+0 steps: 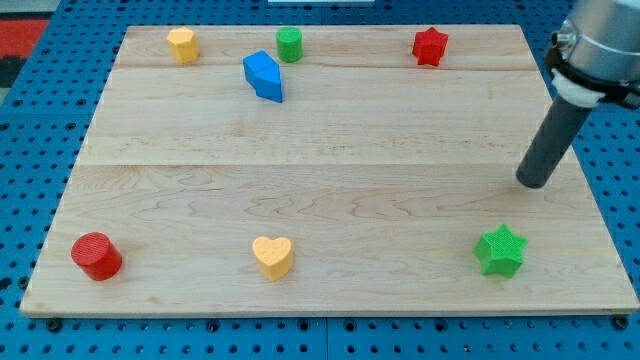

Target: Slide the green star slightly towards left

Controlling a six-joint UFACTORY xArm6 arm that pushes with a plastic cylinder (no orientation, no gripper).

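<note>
The arm carries no fingers, so nothing can be said to be clenched, released or grasped; it ends in a straight dark rod, and my tip [535, 183] is seen set down on the pale wooden counter [330, 190] near its right edge, about midway between far and near. No block is touched by the tip.

The green star-shaped block [499, 250] is found nearer than the tip and slightly to its left, close by but clearly apart from it, in the near right part of the counter.

Further left along the near edge, a yellow heart-shaped block [272, 256] is placed around the middle, and a red cylindrical block [96, 255] is placed near the left corner.

Along the far edge, a red star-shaped block [430, 46] is seen to the right, well apart from the tip. A green cylindrical block [289, 44] stands near the middle, with a blue angular block [264, 76] just beside it, to its left and a little nearer. A yellow block [182, 44], its shape not clearly made out, sits towards the far left.

A blue perforated surface [30, 120] is visible around the counter.
</note>
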